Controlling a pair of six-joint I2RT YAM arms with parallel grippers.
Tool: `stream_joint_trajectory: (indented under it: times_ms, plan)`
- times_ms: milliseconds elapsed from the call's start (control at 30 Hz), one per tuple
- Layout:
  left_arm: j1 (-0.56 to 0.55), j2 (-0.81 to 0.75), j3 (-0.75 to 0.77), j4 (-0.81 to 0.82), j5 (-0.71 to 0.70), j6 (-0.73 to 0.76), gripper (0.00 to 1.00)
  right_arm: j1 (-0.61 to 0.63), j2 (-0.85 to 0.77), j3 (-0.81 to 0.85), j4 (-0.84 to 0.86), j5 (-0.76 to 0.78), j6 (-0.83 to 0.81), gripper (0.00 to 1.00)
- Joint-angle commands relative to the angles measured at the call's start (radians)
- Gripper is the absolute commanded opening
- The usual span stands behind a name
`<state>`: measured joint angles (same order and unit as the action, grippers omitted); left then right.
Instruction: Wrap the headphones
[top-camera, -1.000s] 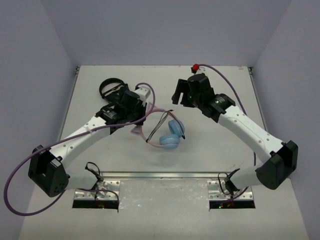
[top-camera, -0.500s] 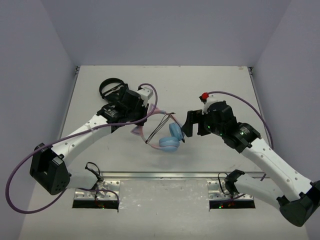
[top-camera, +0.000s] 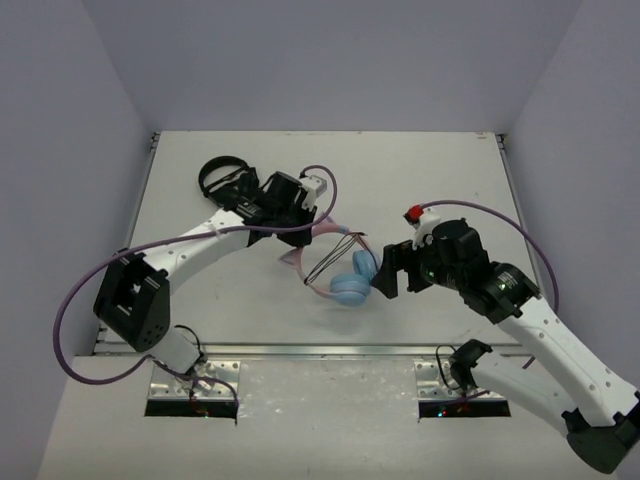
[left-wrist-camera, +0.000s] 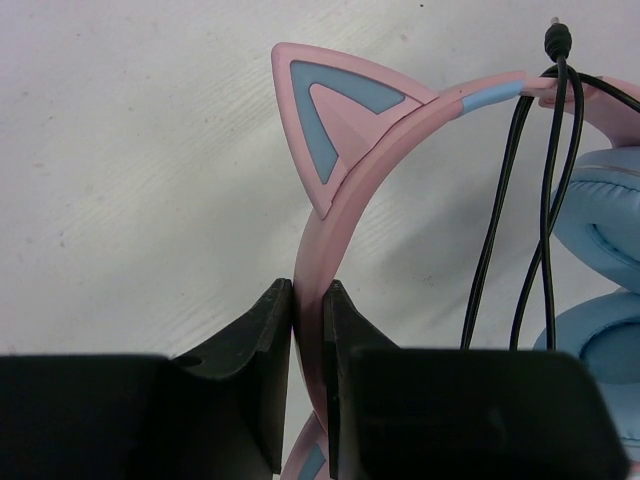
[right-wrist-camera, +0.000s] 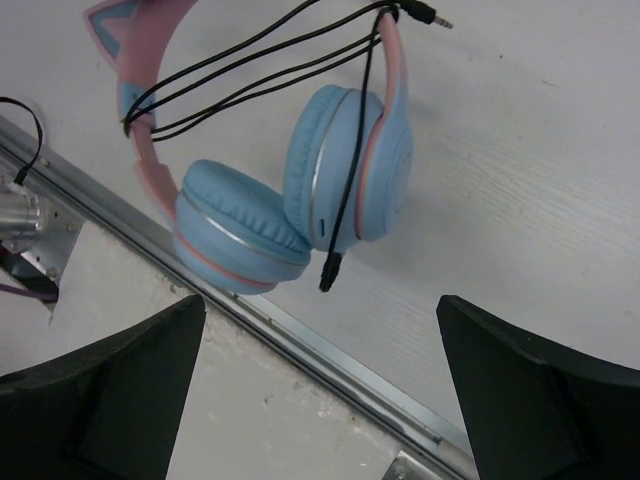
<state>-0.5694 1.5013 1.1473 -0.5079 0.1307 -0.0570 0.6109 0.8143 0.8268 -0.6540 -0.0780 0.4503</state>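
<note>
The headphones (top-camera: 348, 283) have a pink headband with cat ears, light blue ear cups and a thin black cable. They hang just above the table's middle. My left gripper (top-camera: 303, 236) is shut on the pink headband (left-wrist-camera: 345, 190), just below one cat ear (left-wrist-camera: 335, 120). The black cable (left-wrist-camera: 520, 200) runs in several strands across the band. In the right wrist view the two ear cups (right-wrist-camera: 345, 165) hang together and one cable plug (right-wrist-camera: 327, 272) dangles below them. My right gripper (top-camera: 386, 278) is wide open and empty (right-wrist-camera: 320, 400), close to the right of the cups.
All-black headphones (top-camera: 220, 176) lie at the back left, behind my left wrist. A metal rail (top-camera: 320, 350) runs along the table's near edge, also showing under the cups in the right wrist view (right-wrist-camera: 330, 365). Walls close in the left, back and right.
My right arm has swung from the back right down to the ear cups, gripper open. My left gripper has carried the headphones slightly right, still shut on the headband.
</note>
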Motion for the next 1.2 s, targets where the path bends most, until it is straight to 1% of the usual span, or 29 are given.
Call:
stream_joint_trajectory:
  times_ms: [0, 33, 100, 200, 233, 300, 333, 367, 467, 500, 567, 600, 667, 700, 767, 800, 867, 900, 1000, 1167]
  plan:
    - [-0.004, 0.059, 0.074, 0.098, 0.096, -0.038, 0.00, -0.002, -0.058, 0.032, -0.035, -0.083, 0.001, 0.99]
    - [-0.010, 0.068, 0.071, 0.133, 0.113, -0.041, 0.01, -0.002, -0.107, 0.038, -0.038, -0.109, 0.007, 0.99]
    - [-0.029, 0.103, 0.068, 0.164, 0.127, -0.024, 0.00, -0.002, -0.147, 0.061, -0.070, -0.120, 0.008, 0.99]
    - [-0.043, 0.183, 0.124, 0.181, 0.184, 0.023, 0.01, -0.002, -0.194, 0.129, -0.130, -0.123, 0.001, 0.99]
    - [-0.044, 0.222, 0.158, 0.184, 0.226, 0.051, 0.00, -0.002, -0.214, 0.147, -0.137, -0.129, 0.002, 0.99]
    - [-0.044, 0.270, 0.196, 0.186, 0.254, 0.124, 0.00, -0.002, -0.225, 0.167, -0.145, -0.143, 0.002, 0.99]
    - [-0.046, 0.321, 0.247, 0.163, 0.304, 0.150, 0.00, -0.002, -0.225, 0.193, -0.162, -0.161, 0.001, 0.99]
    - [-0.053, 0.345, 0.271, 0.149, 0.310, 0.170, 0.00, -0.002, -0.215, 0.207, -0.173, -0.173, -0.002, 0.99]
    - [-0.084, 0.436, 0.373, 0.088, 0.319, 0.255, 0.00, -0.002, -0.211, 0.247, -0.217, -0.210, -0.004, 0.99]
    - [-0.092, 0.457, 0.396, 0.066, 0.290, 0.287, 0.00, -0.002, -0.216, 0.251, -0.225, -0.216, -0.004, 0.99]
    - [-0.118, 0.528, 0.489, 0.037, 0.282, 0.322, 0.00, 0.000, -0.228, 0.255, -0.240, -0.221, -0.001, 0.99]
    - [-0.122, 0.552, 0.561, 0.028, 0.262, 0.338, 0.00, -0.002, -0.236, 0.258, -0.252, -0.223, -0.001, 0.99]
    - [-0.133, 0.643, 0.642, 0.019, 0.289, 0.348, 0.01, 0.000, -0.239, 0.262, -0.260, -0.230, 0.001, 0.99]
    - [-0.138, 0.674, 0.734, -0.001, 0.303, 0.356, 0.00, -0.002, -0.230, 0.270, -0.274, -0.230, 0.005, 0.99]
    - [-0.156, 0.769, 0.823, -0.024, 0.299, 0.391, 0.00, -0.002, -0.225, 0.271, -0.285, -0.233, 0.013, 0.99]
    - [-0.161, 0.831, 0.909, -0.043, 0.303, 0.399, 0.00, -0.002, -0.230, 0.255, -0.279, -0.250, 0.027, 0.99]
    - [-0.170, 0.894, 0.997, -0.066, 0.320, 0.408, 0.00, -0.002, -0.242, 0.230, -0.265, -0.267, 0.040, 0.99]
    - [-0.175, 0.948, 1.067, -0.066, 0.345, 0.408, 0.01, -0.002, -0.250, 0.213, -0.262, -0.267, 0.056, 0.99]
    - [-0.190, 1.032, 1.166, -0.046, 0.345, 0.421, 0.00, 0.000, -0.260, 0.193, -0.269, -0.256, 0.076, 0.99]
    - [-0.237, 1.070, 1.183, 0.072, 0.330, 0.440, 0.00, 0.000, -0.303, 0.166, -0.276, -0.247, 0.113, 0.99]
